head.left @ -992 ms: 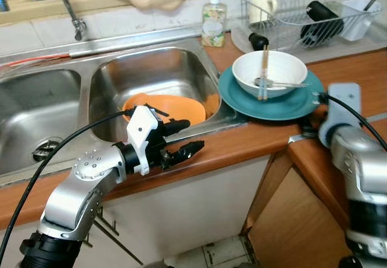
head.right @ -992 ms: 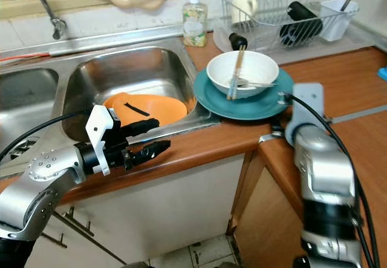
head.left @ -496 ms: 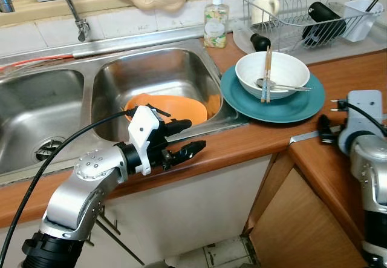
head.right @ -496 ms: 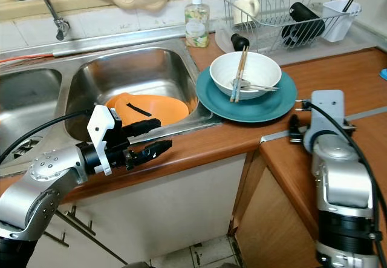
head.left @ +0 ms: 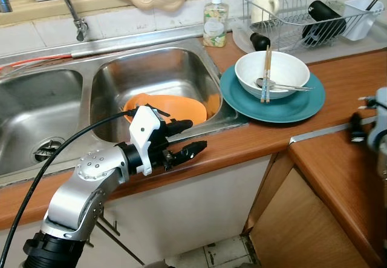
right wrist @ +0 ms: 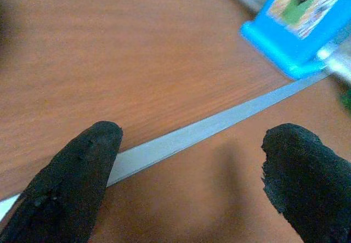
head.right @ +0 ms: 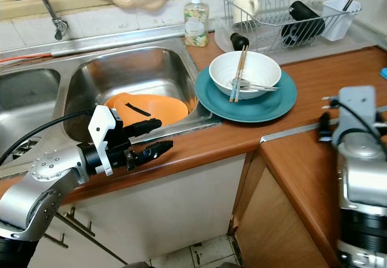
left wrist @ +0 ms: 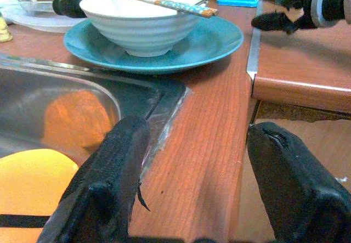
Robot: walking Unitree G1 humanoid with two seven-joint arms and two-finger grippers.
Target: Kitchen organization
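The left gripper (head.left: pixel 184 138), with its two long black fingers spread apart and holding nothing, hovers over the front edge of the wooden brown counter (head.left: pixel 338 74), just at the near rim of the right steel sink basin (head.left: pixel 115 74). Behind and below this gripper, inside the basin, lies the round orange plastic plate (head.left: pixel 172 107) with a thin dark stick on it; I cannot tell what the stick is. Ahead of the fingers and to their right stands the white ceramic bowl (head.left: pixel 272 71) on the round teal plate (head.left: pixel 302 107), and a pair of wooden chopsticks (head.left: pixel 265 74) and a metal spoon (head.left: pixel 284 85) rest across the bowl. Farther beyond is the wire dish rack (head.left: pixel 302 8) and, near the sink corner, the clear soap bottle with a pump (head.left: pixel 213 17). The right gripper (right wrist: pixel 186 171) is also open and empty, above the metal joint strip (right wrist: pixel 219 125) of the counter, with a blue box (right wrist: pixel 299 23) beyond its tips. I judge that the step in hand is choosing the next dish to move, probably the bowl set. The next move asks the right gripper to reach forward and left, with the fingers lowered around the bowl rim or the chopsticks before closing.
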